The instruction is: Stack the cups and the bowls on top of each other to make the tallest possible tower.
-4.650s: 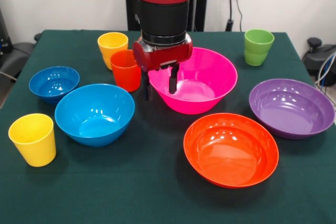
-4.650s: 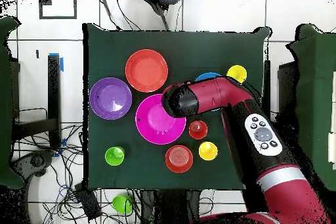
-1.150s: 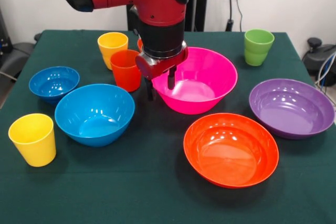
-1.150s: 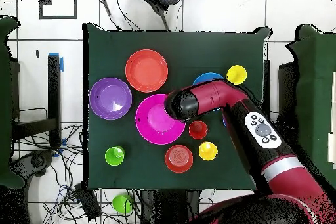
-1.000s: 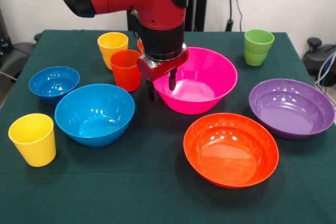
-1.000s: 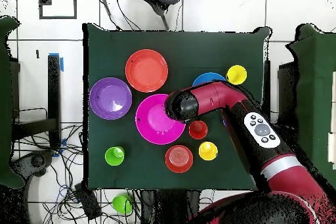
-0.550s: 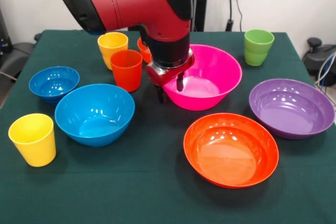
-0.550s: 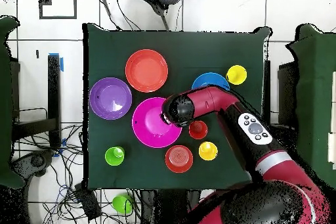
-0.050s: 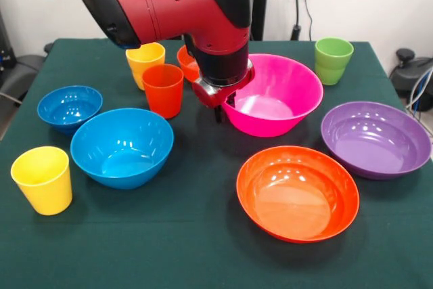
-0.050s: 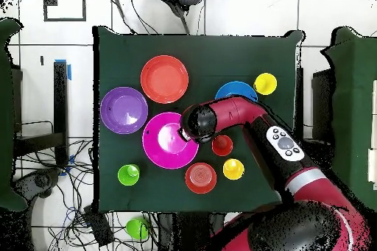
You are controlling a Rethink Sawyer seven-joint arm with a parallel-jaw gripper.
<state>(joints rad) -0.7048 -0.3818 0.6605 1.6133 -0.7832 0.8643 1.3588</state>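
My gripper point(image 9: 220, 106) is clamped on the large pink bowl's point(image 9: 274, 95) rim, orange-red cup point(image 9: 162, 90) just beside me.

seen from the front: large bowl point(image 9: 284, 93) at mid-table point(image 9: 189, 248), gripper point(image 9: 220, 107) clamped astride its left rim. just left of that, front cup point(image 9: 162, 89) close before rear cup point(image 9: 145, 59), with little bowl point(image 9: 187, 62) partly hidden behind the arm. further left, small bowl point(image 9: 69, 107) behind and beside mid-sized bowl point(image 9: 122, 147); lone cup point(image 9: 42, 179) at near left. near shallow bowl point(image 9: 298, 193) before the large bowl, right shallow bowl point(image 9: 375, 139) beyond it to the right, corner cup point(image 9: 333, 60) far right.
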